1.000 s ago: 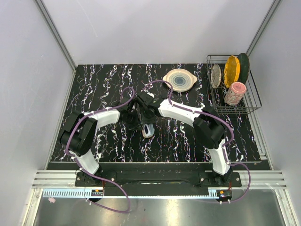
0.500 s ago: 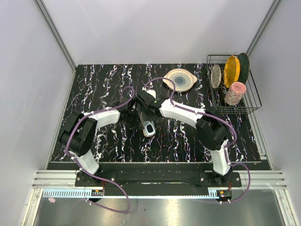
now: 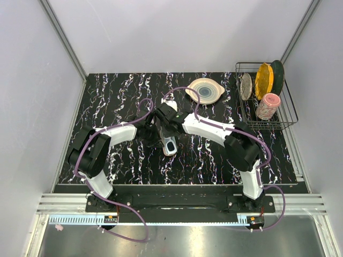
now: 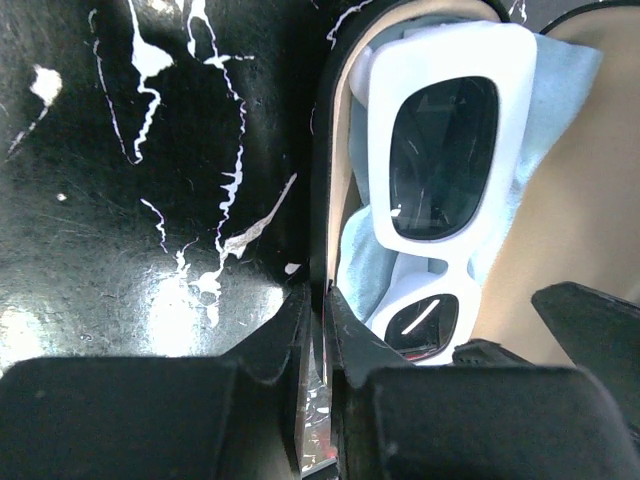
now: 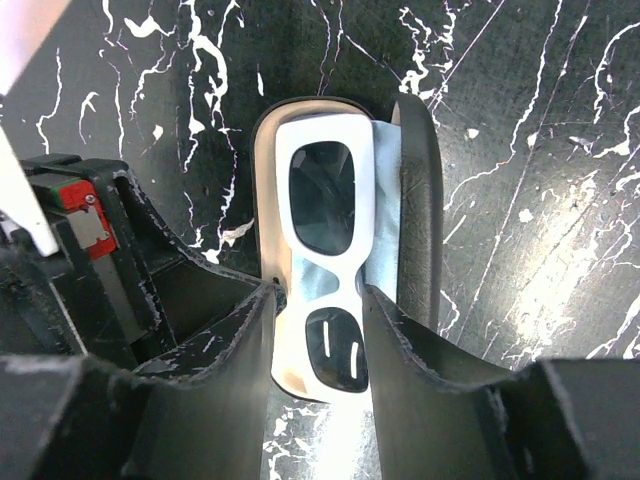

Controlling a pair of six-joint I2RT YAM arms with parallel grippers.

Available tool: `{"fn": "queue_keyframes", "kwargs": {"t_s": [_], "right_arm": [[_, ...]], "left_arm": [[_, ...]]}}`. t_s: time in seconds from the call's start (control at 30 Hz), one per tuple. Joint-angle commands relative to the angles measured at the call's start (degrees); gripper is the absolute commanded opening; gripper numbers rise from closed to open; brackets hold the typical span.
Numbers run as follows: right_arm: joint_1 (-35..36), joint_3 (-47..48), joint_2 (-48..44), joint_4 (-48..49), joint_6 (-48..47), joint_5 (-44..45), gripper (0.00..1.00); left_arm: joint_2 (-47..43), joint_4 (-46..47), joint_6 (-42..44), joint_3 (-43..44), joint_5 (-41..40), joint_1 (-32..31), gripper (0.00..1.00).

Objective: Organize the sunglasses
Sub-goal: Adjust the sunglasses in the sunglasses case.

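We see the sunglasses [image 5: 325, 282], a white frame with dark lenses, lying lens-up inside the open black case [image 5: 418, 200] near the middle of the marbled black table [image 3: 118, 96]. Under them a light blue cloth [image 4: 555, 90] is bunched, showing along one side of the frame and over the tan lining. The case's lid stands up along the side of the glasses.

The left claw [image 4: 322, 320] is closed almost fully, and its two fingers pinch the thin upright rim of the case between them, right beside the smaller-looking lens. The right claw [image 5: 318, 292] hangs over the case with its jaws about half apart. One finger stands on each side of the near lens, and we cannot tell whether either one touches the frame; it has hold of nothing that we can see.

From above, both wrists crowd together over the case and hide most of it. Well apart, at the far side of the table, lies a round plate [image 3: 204, 90], and a wire dish rack [image 3: 289, 115] with crockery stands at the right edge.
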Motion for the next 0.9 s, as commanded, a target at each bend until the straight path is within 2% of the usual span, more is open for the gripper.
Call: {"fn": "queue_keyframes", "kwargs": {"t_s": [0.0,0.5,0.6,0.87], "right_arm": [[0.83,0.10,1.45,-1.12,-1.67,2.33,0.45],[2.06,3.27,5.85,-6.04,-3.17,5.84,0.35],[2.32,3.35,5.85,-6.13,-3.52,7.16,0.36],[2.76,3.27,5.32,-5.70,-5.28,10.94,0.45]], "left_arm": [[-1.32,2.02,-1.03,-0.79,2.02,-0.09,0.09],[-0.26,6.24,-5.16,-1.93,7.03,-0.09,0.06],[-0.09,6.51,-5.25,-2.19,7.21,-0.17,0.05],[0.53,6.77,-5.33,-2.46,7.65,-0.17,0.05]]}}
